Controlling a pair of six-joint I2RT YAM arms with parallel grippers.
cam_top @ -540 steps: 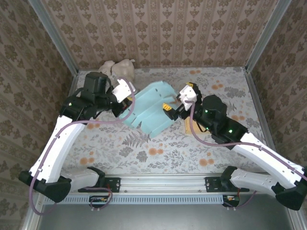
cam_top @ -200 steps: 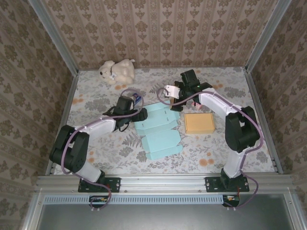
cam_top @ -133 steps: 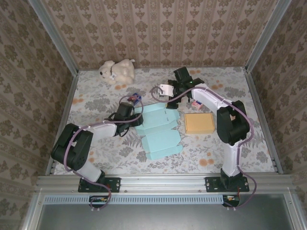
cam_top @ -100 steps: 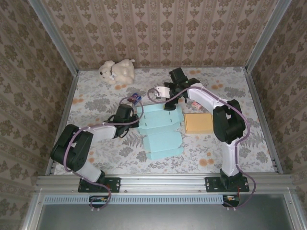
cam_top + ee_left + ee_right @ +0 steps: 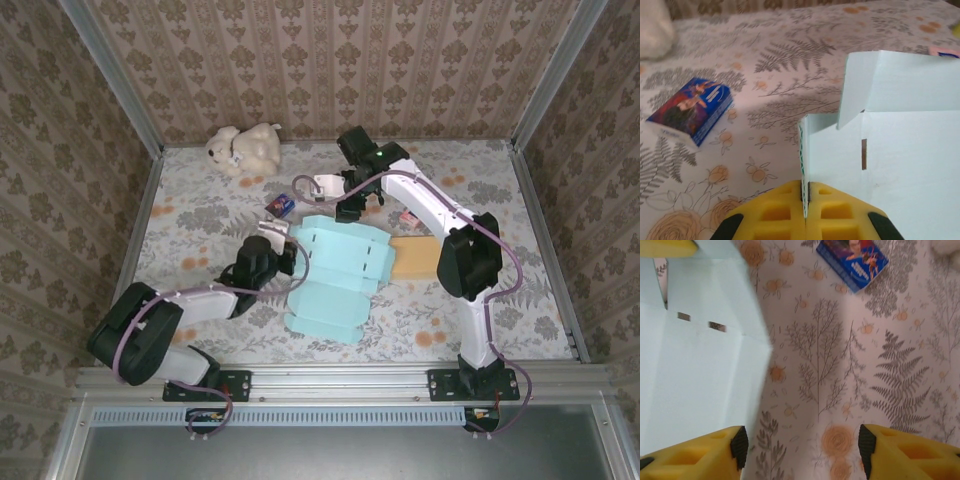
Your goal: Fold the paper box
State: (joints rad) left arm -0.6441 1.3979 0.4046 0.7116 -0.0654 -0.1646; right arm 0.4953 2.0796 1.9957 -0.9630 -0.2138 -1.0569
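The light blue paper box (image 5: 335, 285) lies unfolded on the flowered table, its left edge lifted. My left gripper (image 5: 286, 250) is shut on that left edge; in the left wrist view the yellow fingers (image 5: 775, 215) pinch the upright sheet (image 5: 900, 155) at the left gripper (image 5: 805, 197). My right gripper (image 5: 345, 207) hovers open just beyond the box's far edge. In the right wrist view the right gripper (image 5: 800, 447) has only table between its fingers, and the box (image 5: 695, 370) lies beside the left finger.
An orange flat box (image 5: 418, 258) sits partly under the paper's right side. A small blue card box (image 5: 281, 203) (image 5: 690, 112) (image 5: 852, 262) lies just off the paper's back left corner. A plush toy (image 5: 243, 148) rests by the back wall. A pink scrap (image 5: 407, 215) lies near the right arm.
The left gripper has pulled back slightly toward the near edge and come down. The box now overlaps the orange box. The right gripper has come down and shifted slightly left.
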